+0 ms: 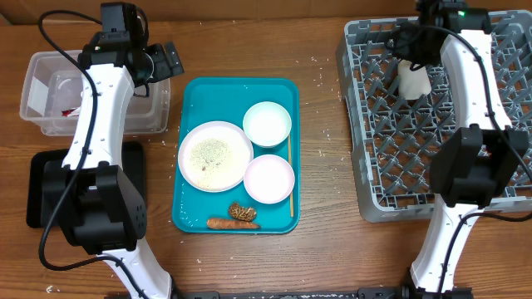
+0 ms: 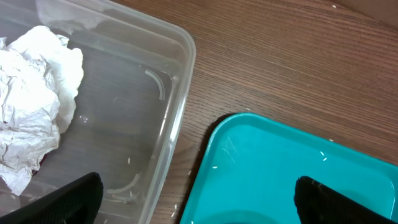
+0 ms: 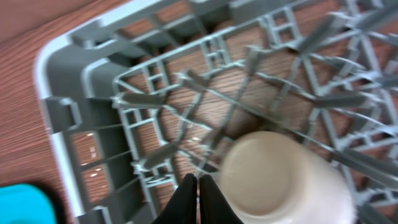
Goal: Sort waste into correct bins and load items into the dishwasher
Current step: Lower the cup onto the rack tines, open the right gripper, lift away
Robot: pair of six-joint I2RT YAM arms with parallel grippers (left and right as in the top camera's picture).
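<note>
**Left claw wide open at the tub corner, right one pinched shut beside the cup**

Your left gripper is spread wide with nothing in it. It hangs over the bare strip of wood between the clear tub and the teal tray. That strip is narrow, with the tub rim on one side and the tray's rounded corner on the other. The gap between the teal tray and the dish rack is roomier. The rack's right side runs out of the overhead frame.

Your right gripper has its fingers pressed together with nothing between them. It sits just left of the white cup, which stands among the pegs near the rack's back-left corner.

The left wrist view gives a good look at the crumpled tissue in the tub. From overhead, your arm covers much of that tub and only a bit of the red wrapper peeks out. The black tray is also half under your left arm.

Only the overhead shows what sits on the teal tray:
- the round plate with rice grains on it
- the white bowl
- the smaller dish
- the chopsticks along the right rim
- the carrot piece and the brown lump at the front edge
</note>
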